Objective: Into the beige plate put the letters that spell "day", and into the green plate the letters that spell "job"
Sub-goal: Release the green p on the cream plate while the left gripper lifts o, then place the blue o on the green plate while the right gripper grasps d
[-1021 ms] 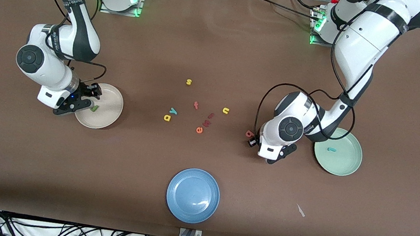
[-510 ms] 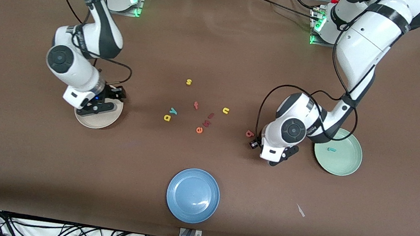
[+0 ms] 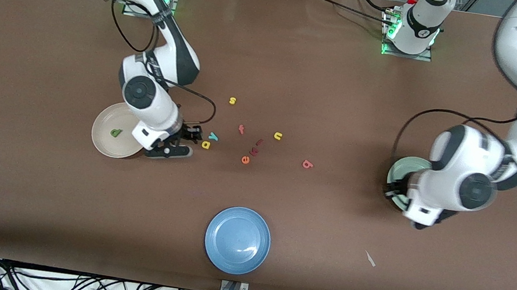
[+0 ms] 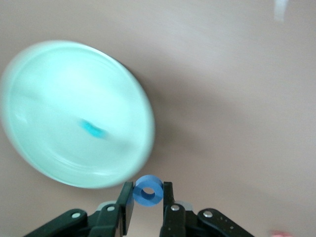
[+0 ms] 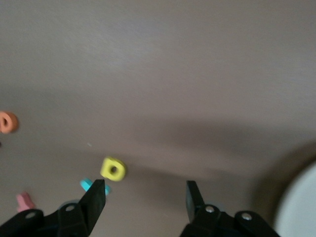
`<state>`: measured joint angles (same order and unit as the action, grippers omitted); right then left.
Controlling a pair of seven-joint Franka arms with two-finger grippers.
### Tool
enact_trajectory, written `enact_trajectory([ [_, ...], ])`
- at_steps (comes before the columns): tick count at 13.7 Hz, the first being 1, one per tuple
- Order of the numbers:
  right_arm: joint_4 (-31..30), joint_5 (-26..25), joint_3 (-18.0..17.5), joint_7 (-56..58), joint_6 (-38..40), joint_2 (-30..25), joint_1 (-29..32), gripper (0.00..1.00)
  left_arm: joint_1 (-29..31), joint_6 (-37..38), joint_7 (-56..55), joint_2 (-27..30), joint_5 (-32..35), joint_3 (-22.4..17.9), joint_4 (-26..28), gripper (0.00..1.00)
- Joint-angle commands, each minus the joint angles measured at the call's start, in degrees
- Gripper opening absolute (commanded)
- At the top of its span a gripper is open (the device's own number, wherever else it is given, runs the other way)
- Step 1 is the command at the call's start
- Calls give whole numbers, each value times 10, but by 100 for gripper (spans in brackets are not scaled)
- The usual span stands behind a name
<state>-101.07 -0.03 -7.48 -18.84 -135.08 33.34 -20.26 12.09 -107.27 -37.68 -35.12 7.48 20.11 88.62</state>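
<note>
The beige plate holds the green d. My right gripper hangs open between that plate and the yellow a, which lies beside the teal y. Nothing is between its fingers. My left gripper is shut on the blue o, up over the rim of the green plate. The teal j lies in that plate. The red-orange b lies on the table between the letter cluster and the green plate.
Loose letters in mid-table: a yellow s, red f, yellow n, orange e and dark red pieces. A blue plate sits near the front edge, with a white scrap toward the left arm's end.
My right gripper left the green d in the beige plate and moved to the yellow a. My left gripper closed on the blue o beside the b and carried it to the green plate.
</note>
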Motion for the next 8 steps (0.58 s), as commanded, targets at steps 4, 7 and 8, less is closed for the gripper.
enact_trajectory([
  [4,40,0,6,-137,-19,51,-25,74,83,2,132,-45,74,2,29,0],
  [7,35,0,7,-160,-40,67,-33,74,100,2,144,-45,79,5,30,97],
  [8,33,-1,7,-174,-54,76,-36,74,96,5,140,-43,76,7,24,100],
])
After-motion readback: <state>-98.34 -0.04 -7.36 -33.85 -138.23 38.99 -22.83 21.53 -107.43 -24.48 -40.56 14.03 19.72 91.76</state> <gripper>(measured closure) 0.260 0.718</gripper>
